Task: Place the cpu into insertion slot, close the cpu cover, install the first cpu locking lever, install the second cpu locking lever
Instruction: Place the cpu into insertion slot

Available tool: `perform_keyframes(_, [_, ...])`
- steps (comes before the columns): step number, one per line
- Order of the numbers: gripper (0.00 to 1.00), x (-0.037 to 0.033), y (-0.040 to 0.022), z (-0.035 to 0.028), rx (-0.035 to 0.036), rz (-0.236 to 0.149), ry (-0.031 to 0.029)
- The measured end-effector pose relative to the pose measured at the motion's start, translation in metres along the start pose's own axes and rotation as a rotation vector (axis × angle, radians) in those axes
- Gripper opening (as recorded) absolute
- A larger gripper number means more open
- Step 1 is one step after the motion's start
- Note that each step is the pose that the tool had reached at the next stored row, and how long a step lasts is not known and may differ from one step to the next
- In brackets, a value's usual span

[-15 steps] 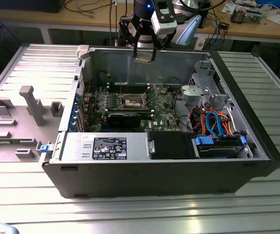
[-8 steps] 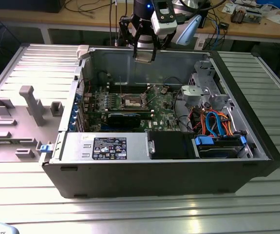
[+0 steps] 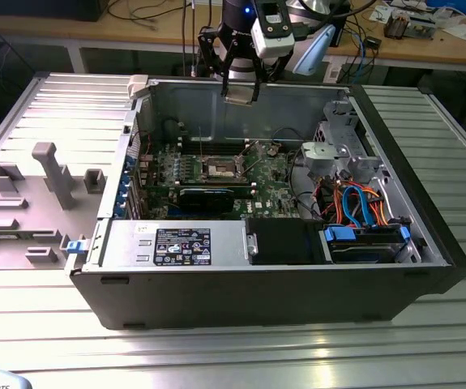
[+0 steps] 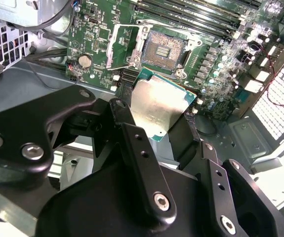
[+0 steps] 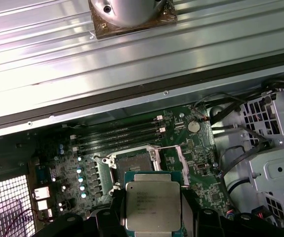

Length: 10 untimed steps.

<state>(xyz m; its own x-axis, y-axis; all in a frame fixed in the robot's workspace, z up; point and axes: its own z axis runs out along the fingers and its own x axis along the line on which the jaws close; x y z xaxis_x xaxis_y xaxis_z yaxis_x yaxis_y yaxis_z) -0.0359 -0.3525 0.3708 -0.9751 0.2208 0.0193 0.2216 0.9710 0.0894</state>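
Holding the cpu [image 3: 241, 91] flat, metal top upward, with the jaws clamped on two opposite edges. Hanging at the upper centre of the exterior view, over the rear wall of the open computer case [image 3: 257, 300], which stands on a ribbed metal counter [image 3: 216, 356]. Well apart from the insertion slot [image 3: 220, 168], which lies near the middle of that frame on the green board.

In the second wrist view, note the slot [image 4: 164, 47] lying bare with its dark centre exposed, and the cpu cover [image 4: 123, 47] tipped up just beside it.

For a clean placement, probably best to:
- keep the chip level and square its edges to the socket rim;
- match its notches and corner mark to the socket;
- come straight down, clear of the raised cover;
- lay it in rather than press, never sliding across the contacts;
- let go only once it sits flat.

Printed lines on the chip's top [image 5: 152, 205] in the first wrist view, and a black-and-white label [image 3: 182, 245] on the grey bay at the exterior view's lower left of the case; both left unread.
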Motion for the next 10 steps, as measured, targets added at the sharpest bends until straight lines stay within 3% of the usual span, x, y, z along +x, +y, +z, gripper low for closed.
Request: perform_keyframes(10, [0.54,0.0004,-0.0001,0.0001,-0.0001,0.009,-0.0008])
